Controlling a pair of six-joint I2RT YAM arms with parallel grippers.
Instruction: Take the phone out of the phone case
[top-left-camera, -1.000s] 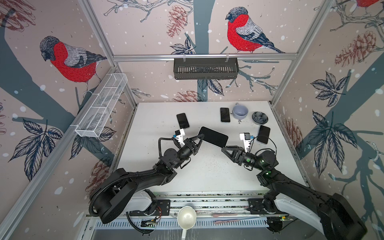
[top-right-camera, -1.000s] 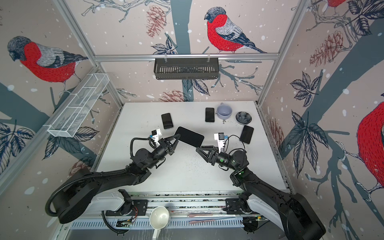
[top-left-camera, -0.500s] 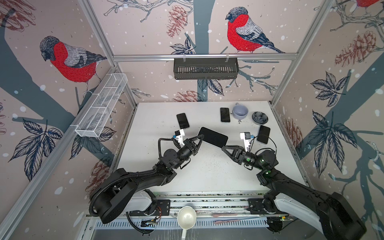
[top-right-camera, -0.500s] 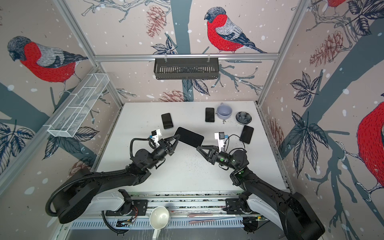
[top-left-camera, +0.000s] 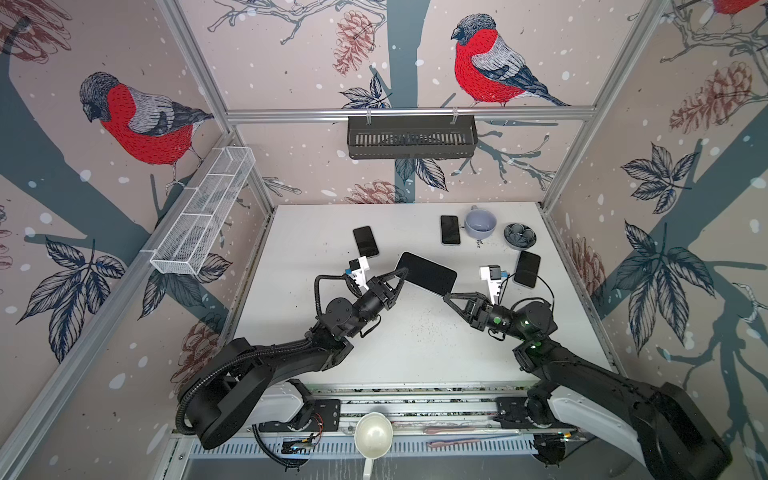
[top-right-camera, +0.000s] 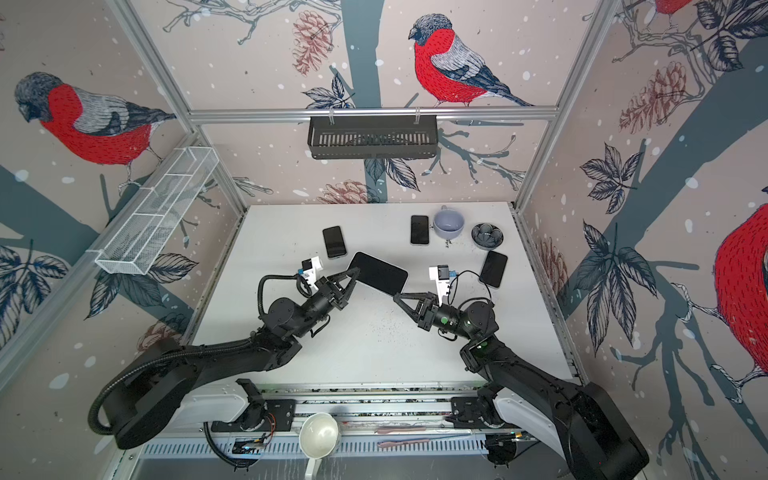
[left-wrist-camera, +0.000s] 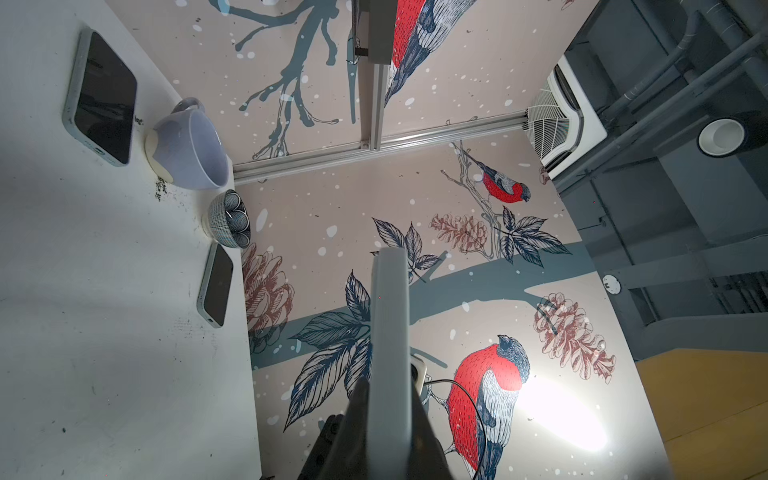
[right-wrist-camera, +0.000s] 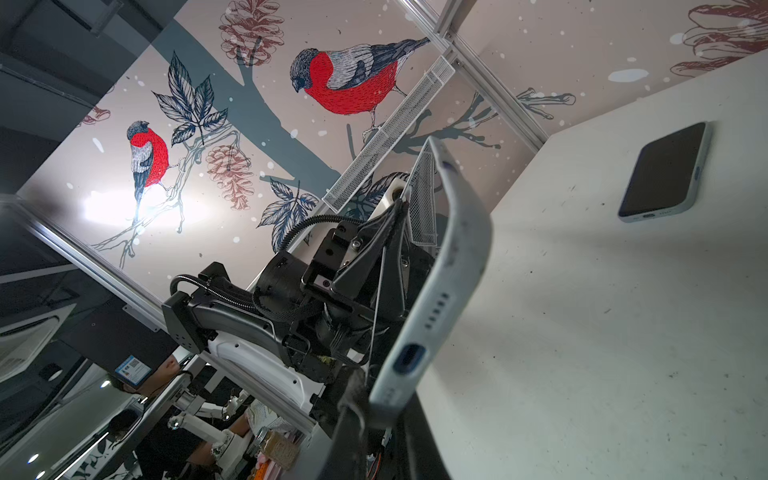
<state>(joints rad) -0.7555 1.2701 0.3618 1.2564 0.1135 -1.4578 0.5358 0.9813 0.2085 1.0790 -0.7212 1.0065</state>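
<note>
Hovering tilted above the white desk (top-left-camera: 316, 232), the black-screened phone (top-left-camera: 427, 273) sits inside its pale grey case (right-wrist-camera: 440, 291), spanning the gap between both arms. The left hand (top-left-camera: 403, 271) pinches one end; the right hand (top-left-camera: 446, 296) pinches the opposite, port-bearing end. Three other dark phones (top-left-camera: 365, 241) (top-left-camera: 450, 229) (top-left-camera: 527, 269) lie flat on the desk; a lilac cup (top-left-camera: 480, 222) and a small patterned bowl (top-left-camera: 519, 236) stand near its far edge.

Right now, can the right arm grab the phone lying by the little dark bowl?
Probably not yet. The nearby phone lies close with nothing in between, but the right tool looks pinched on the raised phone, which the left tool holds too.
</note>
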